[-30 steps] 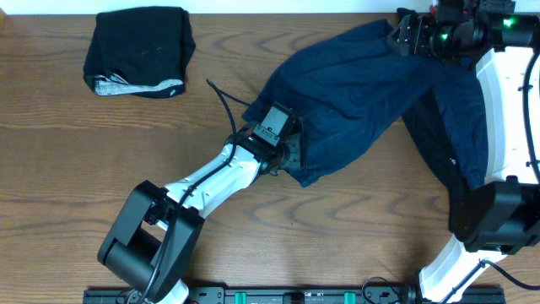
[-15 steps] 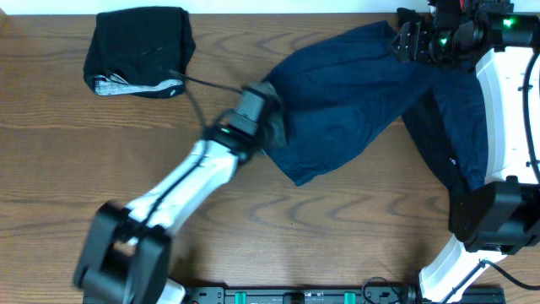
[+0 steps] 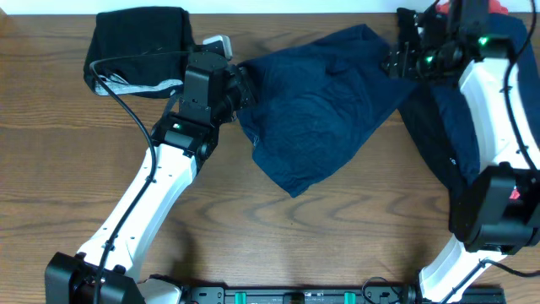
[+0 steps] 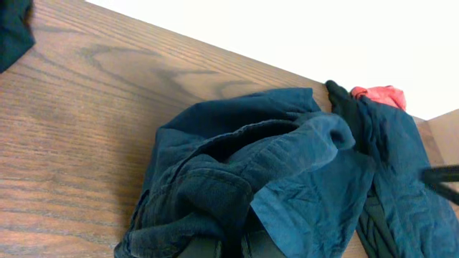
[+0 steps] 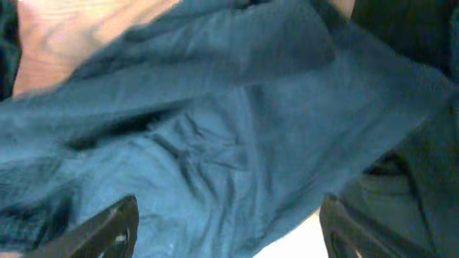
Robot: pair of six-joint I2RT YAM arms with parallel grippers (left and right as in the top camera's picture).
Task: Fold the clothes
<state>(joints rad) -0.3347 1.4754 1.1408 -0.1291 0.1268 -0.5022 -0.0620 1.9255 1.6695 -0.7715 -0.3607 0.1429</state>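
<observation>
Well, from the left: a folded black garment (image 3: 139, 46) sits at the far left corner of the wooden table (image 3: 59, 169). Just beside it, my left gripper (image 3: 240, 87) is clamped on the bunched left edge of the navy blue shirt (image 3: 321, 110); in the left wrist view, the fabric crowds right up against the jaws. The shirt lies spread and rumpled across the table's middle, stretching toward the right arm. My right gripper (image 3: 400, 57) is at the shirt's upper right corner, and the right wrist view shows its fingers (image 5: 118, 223) spread wide with navy cloth beyond them. Farther right lies a dark pile of clothes (image 3: 447, 127), with a red garment (image 4: 380, 94) at its far end.
</observation>
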